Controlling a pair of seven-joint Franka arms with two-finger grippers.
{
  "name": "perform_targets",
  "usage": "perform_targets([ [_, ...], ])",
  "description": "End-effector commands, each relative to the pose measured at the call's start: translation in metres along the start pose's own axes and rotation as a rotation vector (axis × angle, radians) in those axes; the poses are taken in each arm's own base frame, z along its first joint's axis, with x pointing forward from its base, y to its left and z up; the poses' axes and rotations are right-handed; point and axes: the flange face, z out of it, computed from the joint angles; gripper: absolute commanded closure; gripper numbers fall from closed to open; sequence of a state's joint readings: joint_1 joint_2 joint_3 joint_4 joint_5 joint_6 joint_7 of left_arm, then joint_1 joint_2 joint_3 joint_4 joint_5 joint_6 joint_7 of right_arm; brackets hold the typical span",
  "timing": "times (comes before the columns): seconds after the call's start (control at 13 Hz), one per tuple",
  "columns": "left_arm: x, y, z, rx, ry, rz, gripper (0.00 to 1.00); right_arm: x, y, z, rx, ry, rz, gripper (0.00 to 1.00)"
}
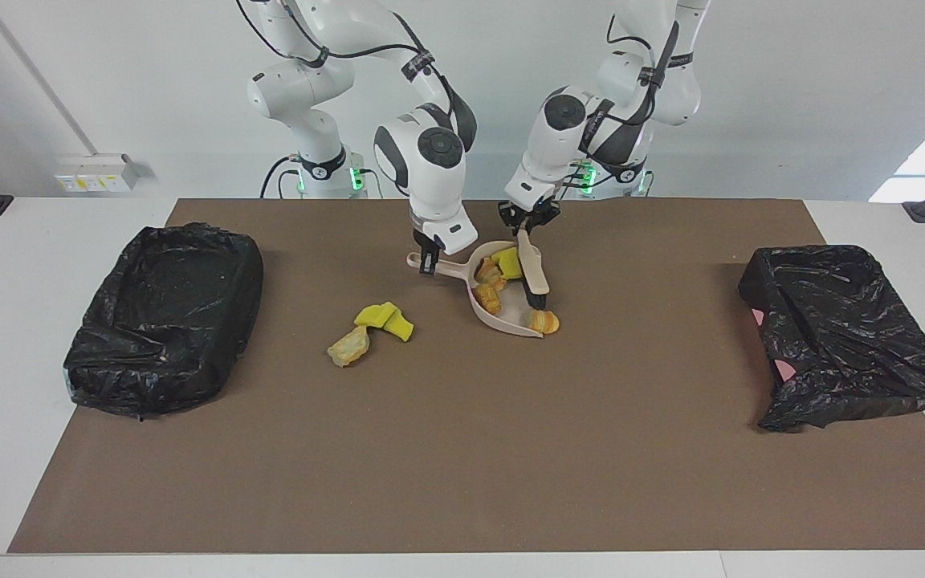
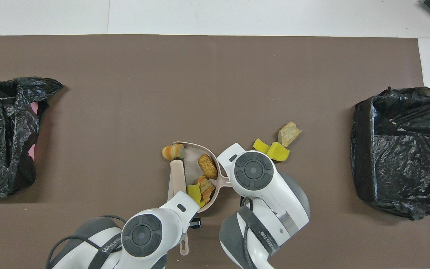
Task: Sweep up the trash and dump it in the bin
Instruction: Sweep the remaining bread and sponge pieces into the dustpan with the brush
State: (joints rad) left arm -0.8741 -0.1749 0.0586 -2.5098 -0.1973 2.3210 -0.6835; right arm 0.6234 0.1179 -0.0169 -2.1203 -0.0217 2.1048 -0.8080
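Observation:
My right gripper is shut on the handle of the beige dustpan, which rests flat on the brown mat. My left gripper is shut on the beige hand brush, whose head lies across the pan's mouth. In the pan lie a yellow wedge and tan bread-like lumps of trash. An orange lump sits at the pan's open lip. Two yellow wedges and a tan lump lie on the mat toward the right arm's end.
Two bins lined with black bags stand on the mat, one at the right arm's end and one at the left arm's end. A brown mat covers most of the white table.

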Motion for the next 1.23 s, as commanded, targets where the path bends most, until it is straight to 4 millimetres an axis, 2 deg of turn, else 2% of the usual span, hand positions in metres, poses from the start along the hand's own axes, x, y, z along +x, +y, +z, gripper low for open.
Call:
perform_targets([
  [0.0, 0.012, 0.004, -0.007, -0.012, -0.016, 0.044, 1.0, -0.001, -0.003, 0.004, -0.006, -0.012, -0.002, 1.0],
  [0.08, 0.021, -0.003, -0.015, -0.005, -0.036, 0.048, 1.0, -0.001, -0.003, 0.004, -0.006, -0.012, -0.002, 1.0],
  [0.23, 0.059, -0.033, -0.052, 0.009, -0.094, 0.075, 1.0, -0.001, -0.003, 0.004, -0.006, -0.012, 0.0, 1.0],
  [0.31, 0.073, -0.048, -0.062, 0.018, -0.12, 0.085, 1.0, -0.001, -0.003, 0.004, -0.006, -0.012, 0.004, 1.0],
  [0.54, 0.11, -0.098, -0.064, -0.002, -0.113, 0.1, 1.0, 0.0, -0.004, 0.003, -0.007, -0.011, 0.02, 1.0],
  [0.62, 0.118, -0.113, -0.061, -0.008, -0.111, 0.118, 1.0, -0.001, -0.003, 0.003, -0.007, -0.011, 0.021, 1.0],
  [0.69, 0.122, -0.118, -0.05, -0.002, -0.115, 0.153, 1.0, -0.001, -0.003, 0.003, -0.007, -0.011, 0.021, 1.0],
  [0.77, 0.128, -0.118, -0.033, 0.018, -0.122, 0.166, 1.0, -0.001, -0.003, 0.003, -0.007, -0.011, 0.021, 1.0],
  [0.92, 0.114, -0.116, -0.016, 0.054, -0.141, 0.244, 1.0, -0.001, -0.003, 0.003, -0.007, -0.011, 0.024, 1.0],
  [1.16, 0.079, -0.069, -0.014, 0.075, -0.163, 0.368, 1.0, -0.001, -0.003, 0.003, -0.007, -0.011, 0.028, 1.0],
])
